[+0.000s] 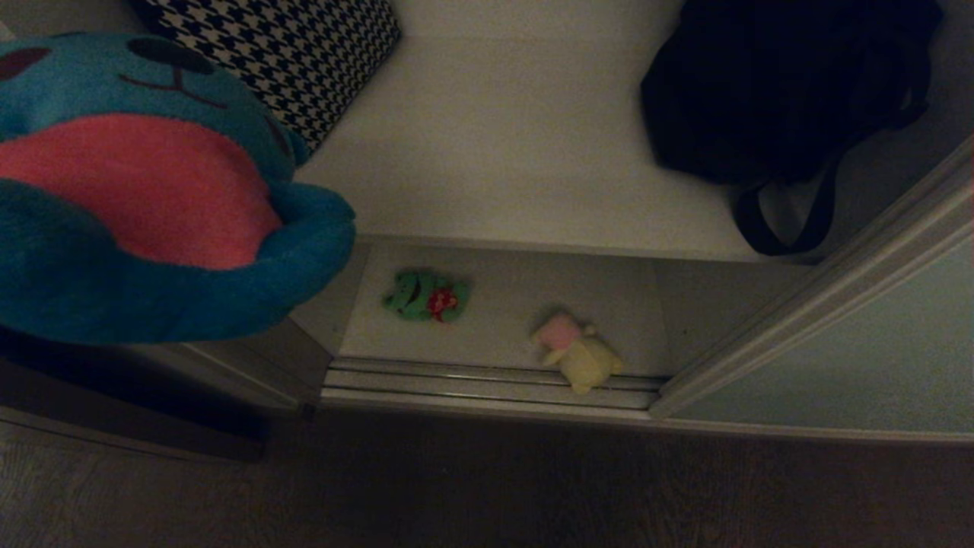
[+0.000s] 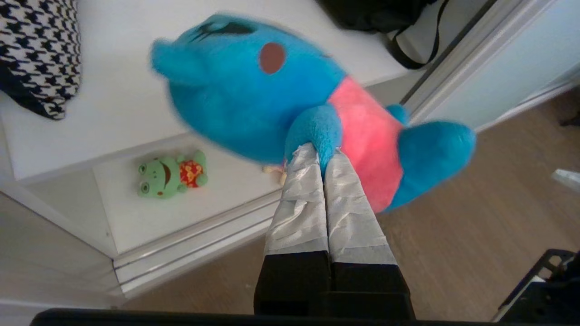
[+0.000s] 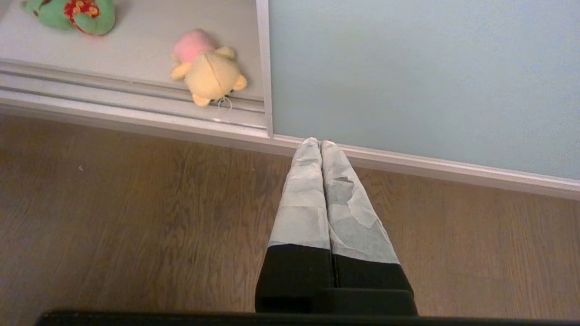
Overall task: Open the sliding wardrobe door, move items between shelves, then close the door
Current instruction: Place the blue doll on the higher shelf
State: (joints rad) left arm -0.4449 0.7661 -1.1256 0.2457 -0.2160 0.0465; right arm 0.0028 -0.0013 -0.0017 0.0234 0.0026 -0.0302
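A: Left gripper (image 2: 322, 151) status?

B: Clamped on the blue toy (image 2: 253, 90). Taped fingers (image 2: 301, 194) pinched 1 of its paws, jaws nearly together. Toy hung in the air, clear of both shelves, pink belly showing.

A: Where relative to the wardrobe?

B: At the left side of the opening, out in front of the upper shelf (image 1: 494, 152) and above the lower shelf (image 1: 502, 304). In the head view it filled the left side, close to the camera.

A: Other 2 toys?

B: Both lay on the lower shelf. Green toy (image 1: 424, 296) toward the left, well apart from the yellow toy (image 1: 578, 354). Yellow one sat at the front edge, touching the track (image 1: 487, 380), near the door's frame.

A: Door?

B: Door (image 1: 860, 358) was slid to the right, opening clear.

A: Upper shelf contents?

B: Houndstooth cushion (image 1: 289, 53) at back left, black bag (image 1: 768, 84) at back right, strap trailing toward the shelf's front edge. Bare board between them.

A: Right gripper (image 3: 320, 144)?

B: Fingers together, nothing held. It pointed down at the wood floor (image 3: 136, 217), tips lined up with the door's bottom rail, by the door's left edge.
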